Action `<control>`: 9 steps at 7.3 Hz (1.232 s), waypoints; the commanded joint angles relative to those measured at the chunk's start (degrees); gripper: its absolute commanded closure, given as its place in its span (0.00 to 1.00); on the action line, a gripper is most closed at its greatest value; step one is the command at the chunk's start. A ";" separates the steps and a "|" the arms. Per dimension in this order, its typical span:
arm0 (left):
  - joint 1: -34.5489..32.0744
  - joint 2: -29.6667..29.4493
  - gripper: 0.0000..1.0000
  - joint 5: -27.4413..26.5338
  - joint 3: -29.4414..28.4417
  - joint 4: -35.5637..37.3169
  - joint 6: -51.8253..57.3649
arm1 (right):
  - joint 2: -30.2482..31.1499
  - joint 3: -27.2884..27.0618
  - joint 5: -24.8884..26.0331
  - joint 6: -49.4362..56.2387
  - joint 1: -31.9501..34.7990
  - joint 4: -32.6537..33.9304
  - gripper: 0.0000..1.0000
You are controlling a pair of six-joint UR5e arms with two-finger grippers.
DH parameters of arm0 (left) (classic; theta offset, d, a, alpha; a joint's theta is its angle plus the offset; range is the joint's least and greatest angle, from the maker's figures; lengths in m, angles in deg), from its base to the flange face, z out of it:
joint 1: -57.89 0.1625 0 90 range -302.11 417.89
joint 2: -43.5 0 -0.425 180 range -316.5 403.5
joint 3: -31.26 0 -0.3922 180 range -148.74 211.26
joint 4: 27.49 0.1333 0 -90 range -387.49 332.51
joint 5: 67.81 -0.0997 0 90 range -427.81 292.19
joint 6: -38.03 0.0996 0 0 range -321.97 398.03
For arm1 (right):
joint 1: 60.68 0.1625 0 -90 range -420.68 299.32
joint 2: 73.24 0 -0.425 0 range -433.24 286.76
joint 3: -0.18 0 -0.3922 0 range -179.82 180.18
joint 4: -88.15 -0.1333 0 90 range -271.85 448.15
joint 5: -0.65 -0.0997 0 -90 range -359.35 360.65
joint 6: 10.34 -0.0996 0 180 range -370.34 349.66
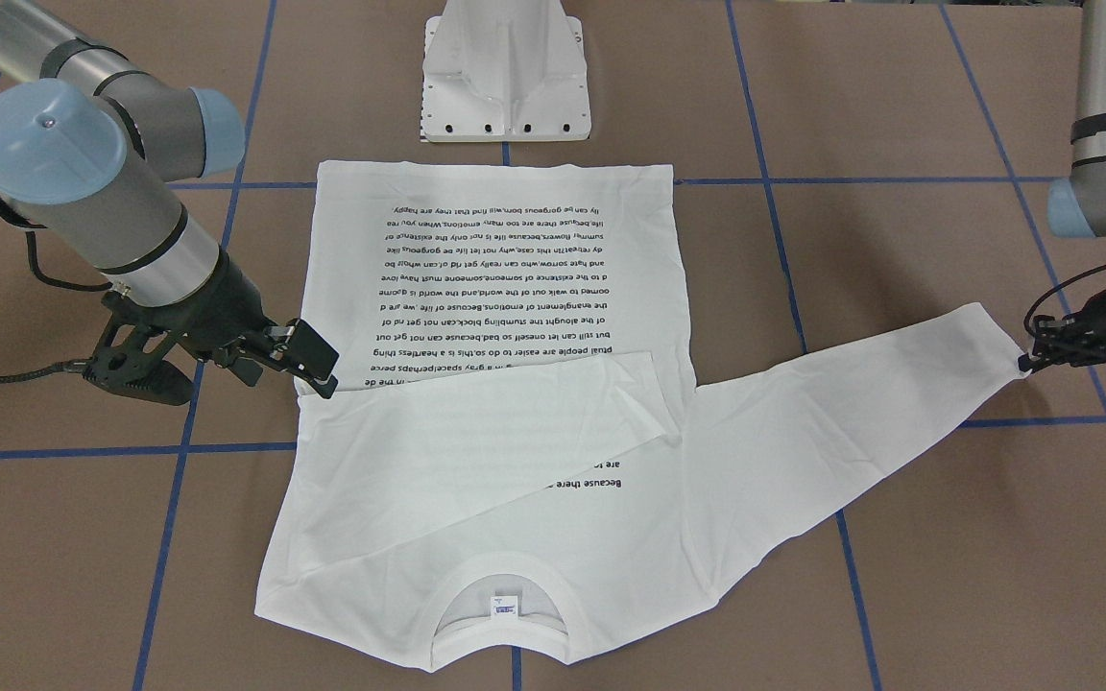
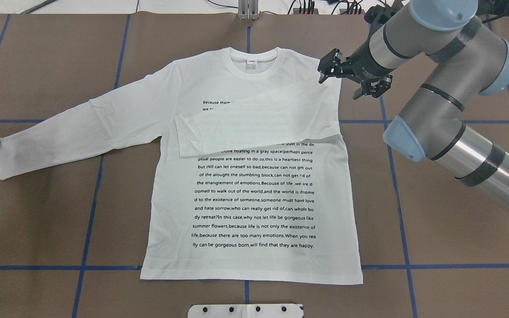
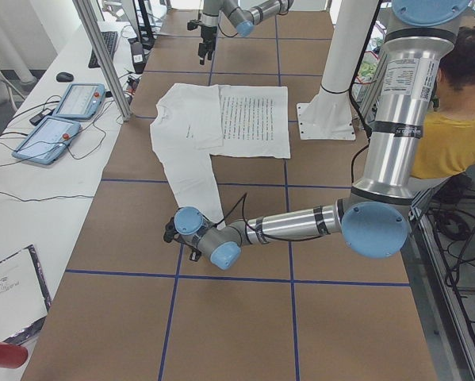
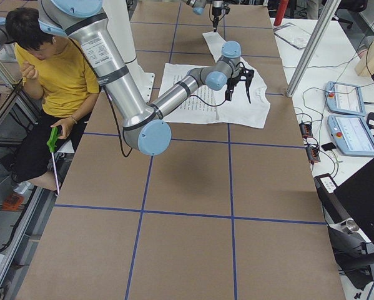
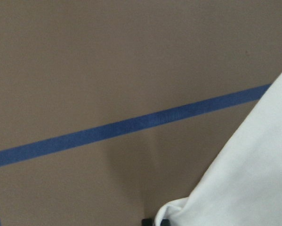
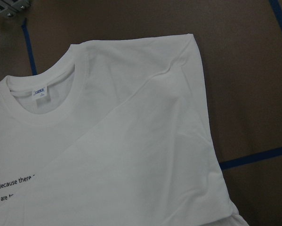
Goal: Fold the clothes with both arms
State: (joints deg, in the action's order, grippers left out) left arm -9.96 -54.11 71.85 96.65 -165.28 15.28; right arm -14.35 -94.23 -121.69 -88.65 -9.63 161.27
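White long-sleeved T-shirt (image 2: 254, 269): lying flat and print side up in the middle of the brown paper-covered bench (image 2: 435, 221), with its straight hem nearest the robot.
White metal pedestal base (image 2: 245, 310): standing just beside that hem.
Black block of printed text (image 2: 254, 198): running across the chest, with its upper lines disappearing under the folded sleeve.
Folded sleeve (image 2: 259, 128): lying across the chest from the robot's right side, its cuff pointing toward the robot's left.
Outstretched sleeve (image 2: 82, 128): reaching flat over the bench toward the robot's left.
Left black two-finger end effector (image 1: 1028, 363): sitting low at the bench, its fingers closing on the cuff corner of the outstretched sleeve.
Right black two-finger end effector (image 2: 324, 70): hovering with its fingers spread and gripping nothing, at the shirt's edge by the right shoulder; whether it is touching the cloth cannot be told.
Ribbed round collar (image 6: 68, 96): lying farthest from the robot, with the small neck label (image 6: 40, 91) showing inside it.
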 commanded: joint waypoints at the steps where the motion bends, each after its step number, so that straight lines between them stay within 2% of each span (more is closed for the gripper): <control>1: -0.17 0.49 1.00 4.80 1.57 -0.03 -0.11 | 0.09 0.10 -0.01 0.00 0.09 0.00 0.01; 3: -0.44 2.59 1.00 7.11 9.44 0.58 -0.81 | 1.39 0.19 -0.36 0.09 1.05 -0.35 0.01; 4: -0.44 2.69 1.00 7.12 13.49 0.59 -7.51 | 2.10 0.19 -0.71 0.18 1.32 -0.53 0.01; 5: -0.09 1.39 1.00 6.68 18.58 0.50 -19.50 | 2.63 0.27 -0.71 0.18 1.50 -0.53 0.01; 7: 4.27 -8.77 1.00 5.89 20.48 0.50 -35.55 | 4.56 0.36 -0.36 0.18 2.55 -0.70 0.01; 9: 11.47 -20.02 1.00 -1.73 18.91 1.20 -50.31 | 8.50 0.28 -0.27 2.27 5.97 -0.79 0.00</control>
State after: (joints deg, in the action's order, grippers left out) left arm -3.00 -67.29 74.11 116.40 -164.55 -25.76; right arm -8.43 -93.90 -122.10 -87.99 -5.64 160.57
